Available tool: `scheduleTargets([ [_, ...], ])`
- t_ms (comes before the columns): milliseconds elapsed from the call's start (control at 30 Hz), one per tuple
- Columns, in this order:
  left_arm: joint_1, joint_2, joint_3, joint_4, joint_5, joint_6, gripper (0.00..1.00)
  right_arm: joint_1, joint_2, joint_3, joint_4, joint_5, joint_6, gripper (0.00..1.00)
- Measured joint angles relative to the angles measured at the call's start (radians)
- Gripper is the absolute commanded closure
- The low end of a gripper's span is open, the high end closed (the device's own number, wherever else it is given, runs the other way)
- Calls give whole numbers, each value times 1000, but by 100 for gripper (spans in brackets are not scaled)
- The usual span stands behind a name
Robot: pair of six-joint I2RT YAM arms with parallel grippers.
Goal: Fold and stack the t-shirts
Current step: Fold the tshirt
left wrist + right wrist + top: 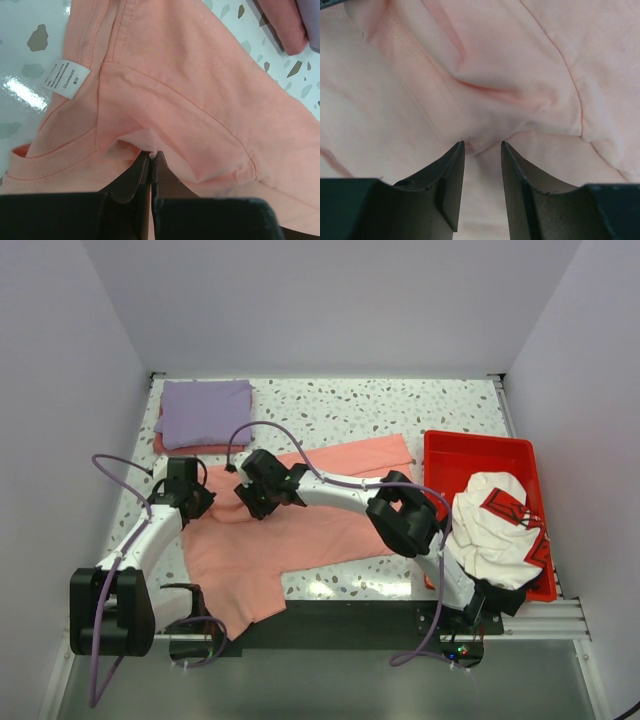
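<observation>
Four t-shirts (300, 530), one red tray (470, 452)

Robotics lab test cell: plain white panels (330, 300) enclosed a speckled terrazzo-pattern tabletop (340, 405) on the left, far and right sides. The left arm (140, 540) and right arm (335, 490), trailing purple cables (97, 640), stood bolted by an aluminium rail (540, 620) at the near edge.

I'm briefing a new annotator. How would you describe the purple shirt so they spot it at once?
Go to the table's far left corner. The purple shirt lies folded there on a folded pink shirt whose edge shows beneath. It is the only purple cloth; the spread-out shirt nearby is salmon.
</observation>
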Motion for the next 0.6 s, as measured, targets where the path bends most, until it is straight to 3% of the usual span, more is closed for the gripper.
scheduleTargets([
  [267,1,-3,-4,4,0,0,100,0,39,26,-3,-1,12,63],
  [500,1,-7,-6,3,0,1,100,0,66,62,-3,0,30,92],
  [600,1,-12,-6,3,0,1,100,0,66,64,-6,1,39,97],
])
